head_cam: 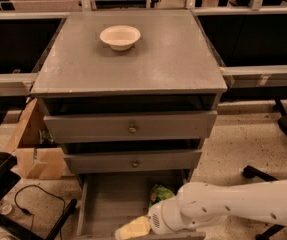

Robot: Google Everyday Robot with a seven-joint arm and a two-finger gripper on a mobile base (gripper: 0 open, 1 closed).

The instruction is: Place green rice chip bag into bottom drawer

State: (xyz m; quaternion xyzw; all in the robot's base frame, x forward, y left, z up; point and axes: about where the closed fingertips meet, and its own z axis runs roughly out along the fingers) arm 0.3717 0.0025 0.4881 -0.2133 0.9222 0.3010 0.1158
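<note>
The green rice chip bag (161, 192) lies inside the open bottom drawer (108, 204), toward its right side, and my wrist hides its lower part. My gripper (132, 228) is pale yellow and hovers over the drawer's front edge, left of and in front of the bag and apart from it. Nothing shows in the gripper. The white arm (243, 209) reaches in from the right.
A white bowl (120, 36) sits on the grey cabinet top (173, 59). The two upper drawers (131, 127) with round knobs are partly open. A cardboard box (38, 159) and cables lie at the left. Chair bases stand at the right.
</note>
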